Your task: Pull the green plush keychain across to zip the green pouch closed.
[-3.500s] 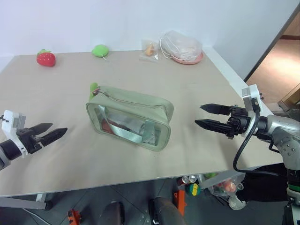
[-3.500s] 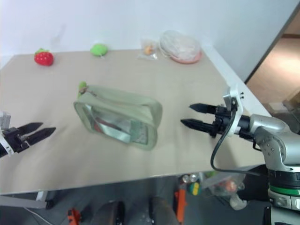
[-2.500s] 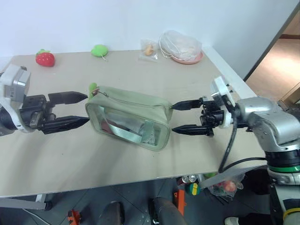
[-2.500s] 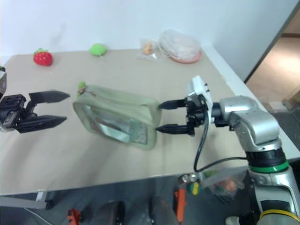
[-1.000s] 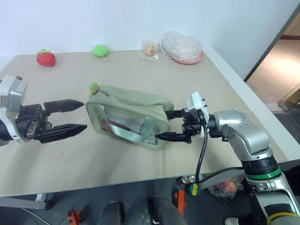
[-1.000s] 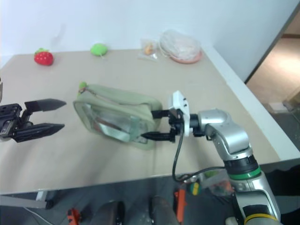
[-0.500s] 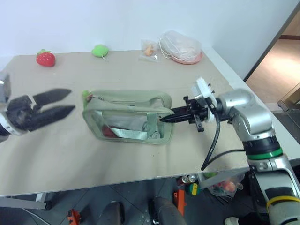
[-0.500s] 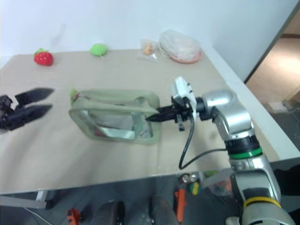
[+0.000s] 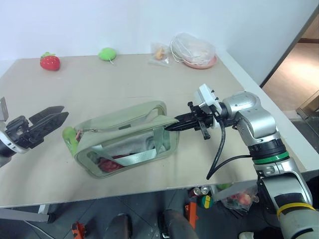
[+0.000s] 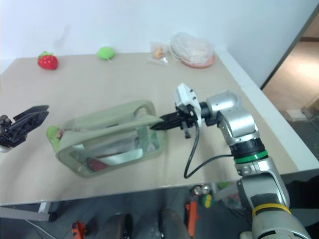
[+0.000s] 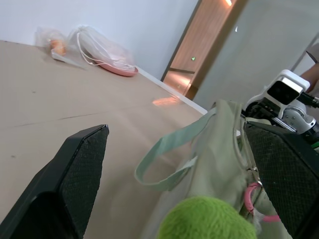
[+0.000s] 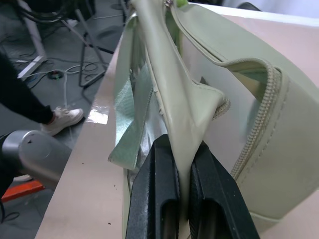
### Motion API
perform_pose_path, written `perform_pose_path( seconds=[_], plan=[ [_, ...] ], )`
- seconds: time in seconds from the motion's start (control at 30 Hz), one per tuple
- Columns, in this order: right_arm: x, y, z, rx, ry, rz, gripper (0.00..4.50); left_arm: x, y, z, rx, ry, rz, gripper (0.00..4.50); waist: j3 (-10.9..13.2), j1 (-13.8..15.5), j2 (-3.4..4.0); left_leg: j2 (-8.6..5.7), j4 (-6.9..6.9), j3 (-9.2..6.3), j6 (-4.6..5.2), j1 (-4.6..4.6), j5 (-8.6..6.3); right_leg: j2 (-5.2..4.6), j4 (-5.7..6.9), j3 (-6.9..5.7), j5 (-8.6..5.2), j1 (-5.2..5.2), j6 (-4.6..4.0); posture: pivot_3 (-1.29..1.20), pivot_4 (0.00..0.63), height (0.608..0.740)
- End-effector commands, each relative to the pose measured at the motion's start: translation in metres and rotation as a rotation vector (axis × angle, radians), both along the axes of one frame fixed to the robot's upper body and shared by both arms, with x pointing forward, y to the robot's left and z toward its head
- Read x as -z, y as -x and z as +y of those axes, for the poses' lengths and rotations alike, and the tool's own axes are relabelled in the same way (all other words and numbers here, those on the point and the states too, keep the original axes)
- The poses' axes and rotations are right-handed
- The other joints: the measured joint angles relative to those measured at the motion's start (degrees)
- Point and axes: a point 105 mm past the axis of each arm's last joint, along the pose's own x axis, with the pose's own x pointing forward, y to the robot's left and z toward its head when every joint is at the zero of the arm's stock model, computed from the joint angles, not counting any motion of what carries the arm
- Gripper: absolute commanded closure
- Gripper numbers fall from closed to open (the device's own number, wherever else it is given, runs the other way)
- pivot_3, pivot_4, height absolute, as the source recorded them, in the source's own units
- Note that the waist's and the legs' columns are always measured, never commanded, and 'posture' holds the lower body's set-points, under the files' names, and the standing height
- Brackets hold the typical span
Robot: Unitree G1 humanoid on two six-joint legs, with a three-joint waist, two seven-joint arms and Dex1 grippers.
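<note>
Fuzzy and feather-light, the green plush keychain (image 9: 69, 137) is being offered to the wide-spread left gripper (image 9: 49, 119) just beside it; it should squash, so a pinch across its body is judged best. Soft-walled and floppy, the green pouch (image 9: 124, 139) is being swung round over the bench (image 9: 149, 79), its right end pinched tight by the right gripper (image 9: 172, 127).

lab | bare table (image 9: 209, 89), plain white wall (image 9: 99, 20), floor cables (image 12: 65, 74)

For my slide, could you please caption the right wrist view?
Right claw pinching the green pouch by its end flap beside the open zipper.
</note>
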Motion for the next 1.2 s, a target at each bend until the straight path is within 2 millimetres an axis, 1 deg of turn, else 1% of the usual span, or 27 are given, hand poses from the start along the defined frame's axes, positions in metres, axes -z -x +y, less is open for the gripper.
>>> perform_pose_path(
  seconds=[0.03, 0.27, 0.33, 0.47, 0.6, 0.7, 0.73, 0.83, 0.9, 1.03, 1.2],
  plan=[
    [-0.021, -0.010, -0.008, 0.109, -0.102, -0.071, 4.48, -0.018, 0.003, 0.000, 0.004, -0.010, -0.062, 0.00, 0.00, -0.03, 0.00, 0.03, 0.01, 0.01, -0.01, 0.02, 0.00, 0.02, 0.01, 0.00, 0.02, 0.00, -0.02, 0.00, 0.150, 0.740],
    [-0.027, -0.017, -0.007, 0.195, -0.196, -0.095, 4.48, -0.021, -0.002, -0.006, 0.037, -0.006, -0.061, 0.00, 0.00, 0.00, 0.00, 0.02, 0.01, 0.00, -0.01, -0.03, 0.01, 0.06, 0.03, -0.01, -0.01, 0.00, -0.02, 0.00, 0.150, 0.740],
    [-0.026, -0.016, -0.006, 0.202, -0.210, -0.085, 4.48, -0.023, -0.003, -0.008, 0.051, -0.006, -0.062, 0.00, 0.00, 0.00, -0.01, 0.01, 0.00, 0.00, -0.01, -0.03, 0.01, 0.06, 0.03, 0.00, -0.02, 0.00, -0.01, 0.00, 0.150, 0.740],
    [-0.014, -0.010, -0.002, 0.171, -0.166, -0.072, 4.48, -0.023, -0.002, -0.009, 0.070, -0.020, -0.052, 0.00, 0.00, 0.00, -0.01, 0.01, -0.03, 0.01, -0.01, -0.03, 0.00, 0.05, 0.02, 0.02, -0.02, -0.03, 0.01, 0.00, 0.150, 0.740],
    [-0.009, -0.009, 0.000, 0.144, -0.130, -0.057, 4.48, -0.015, 0.003, -0.008, 0.098, -0.143, -0.005, 0.00, 0.01, -0.12, -0.01, 0.00, -0.03, -0.01, -0.01, -0.05, 0.00, 0.05, 0.02, 0.01, -0.04, -0.03, 0.04, 0.00, 0.150, 0.740],
    [-0.008, -0.013, 0.001, 0.148, -0.134, -0.048, 4.48, -0.016, 0.005, -0.004, 0.094, -0.200, 0.002, 0.00, 0.01, -0.13, -0.01, 0.01, -0.03, -0.01, -0.01, -0.03, 0.00, 0.07, 0.02, 0.01, -0.04, -0.03, 0.03, 0.00, 0.150, 0.740],
    [-0.009, -0.016, 0.002, 0.161, -0.144, -0.037, 4.15, -0.016, 0.007, -0.004, 0.099, -0.225, 0.004, 0.00, 0.01, -0.15, -0.01, 0.01, -0.03, 0.00, -0.01, -0.03, 0.00, 0.08, 0.02, 0.00, -0.05, -0.03, 0.02, 0.00, 0.150, 0.740],
    [-0.008, -0.021, 0.002, 0.177, -0.149, -0.025, 4.15, -0.012, 0.013, -0.004, 0.126, -0.343, 0.020, 0.00, 0.01, -0.15, 0.00, 0.02, -0.08, 0.00, -0.01, 0.00, 0.00, 0.08, 0.02, -0.02, -0.07, -0.04, -0.02, 0.00, 0.150, 0.740],
    [-0.007, -0.021, 0.002, 0.173, -0.147, -0.026, 4.15, -0.004, 0.015, -0.002, 0.135, -0.429, 0.035, 0.00, 0.01, -0.20, 0.00, 0.06, -0.09, 0.01, -0.01, 0.03, 0.00, 0.12, 0.02, -0.01, -0.06, -0.04, -0.07, 0.00, 0.150, 0.740],
    [-0.005, -0.019, 0.002, 0.158, -0.142, -0.021, 4.15, 0.000, 0.014, 0.004, 0.122, -0.470, 0.049, 0.00, 0.01, -0.26, 0.00, 0.09, -0.18, 0.02, -0.01, 0.06, 0.00, 0.13, 0.03, 0.00, -0.12, -0.06, -0.19, 0.00, 0.150, 0.740],
    [0.001, -0.015, 0.001, 0.144, -0.114, -0.017, 4.15, 0.017, 0.015, 0.016, 0.120, -0.550, 0.103, 0.00, 0.02, -0.24, 0.02, 0.22, -0.30, 0.02, -0.01, 0.07, 0.00, 0.23, 0.03, -0.08, -0.19, -0.10, -0.33, 0.00, 0.150, 0.740]
  ],
)
